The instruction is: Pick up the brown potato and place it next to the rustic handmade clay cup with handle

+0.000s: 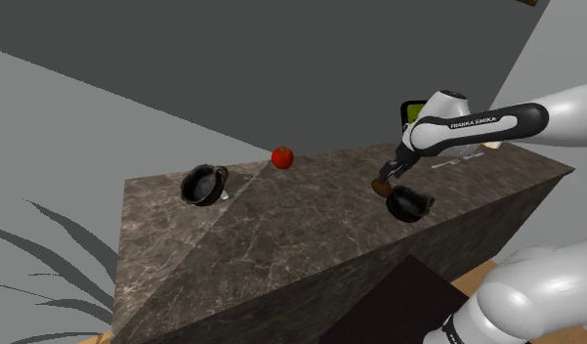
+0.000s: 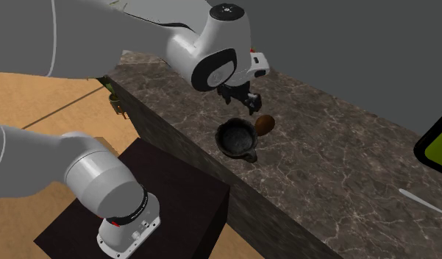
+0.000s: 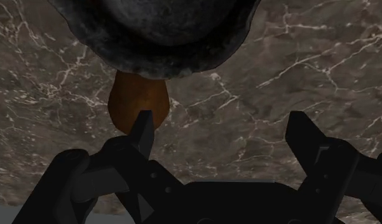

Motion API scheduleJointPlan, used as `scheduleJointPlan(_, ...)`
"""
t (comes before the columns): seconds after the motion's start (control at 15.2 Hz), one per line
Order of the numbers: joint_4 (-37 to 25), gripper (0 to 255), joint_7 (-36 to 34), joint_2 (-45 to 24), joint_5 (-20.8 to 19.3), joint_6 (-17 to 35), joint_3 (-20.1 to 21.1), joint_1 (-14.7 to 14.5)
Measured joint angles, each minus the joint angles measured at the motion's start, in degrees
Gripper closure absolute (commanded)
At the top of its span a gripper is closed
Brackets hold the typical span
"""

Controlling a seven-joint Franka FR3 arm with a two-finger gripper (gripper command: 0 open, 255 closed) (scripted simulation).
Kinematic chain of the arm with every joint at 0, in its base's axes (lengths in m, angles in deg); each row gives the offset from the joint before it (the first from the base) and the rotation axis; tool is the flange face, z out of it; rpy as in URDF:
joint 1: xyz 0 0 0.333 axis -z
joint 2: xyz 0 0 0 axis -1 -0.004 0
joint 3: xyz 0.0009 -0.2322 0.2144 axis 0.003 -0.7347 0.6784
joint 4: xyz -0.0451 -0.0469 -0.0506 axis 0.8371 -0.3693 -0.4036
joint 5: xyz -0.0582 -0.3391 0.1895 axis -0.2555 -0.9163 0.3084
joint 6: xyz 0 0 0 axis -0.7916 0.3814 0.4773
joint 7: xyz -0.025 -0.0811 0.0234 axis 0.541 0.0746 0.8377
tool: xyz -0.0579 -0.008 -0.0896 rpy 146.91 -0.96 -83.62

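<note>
Hovering the gripper (image 3: 222,124) just above the cup (image 3: 164,32) with jaws open and empty, I see the potato (image 3: 138,102) lying on the counter (image 3: 297,57) against that cup, so I judge the placing done and would next lift clear without nudging it.

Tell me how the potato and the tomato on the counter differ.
The potato is brown and oblong; the tomato is red and round. The potato lies beside a dark cup; the tomato sits apart, by the far edge. Both rest on the marbled counter.
</note>
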Motion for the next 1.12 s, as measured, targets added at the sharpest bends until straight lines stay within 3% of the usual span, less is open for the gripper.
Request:
scheduleJointPlan(0.46,-2.41,0,6.42,-12.96,3.18,12.77,-6.31,-0.12)
scheduleJointPlan(1.12,-3.76,0,12.82,-22.15,10.83,20.37,-8.74,-2.33)
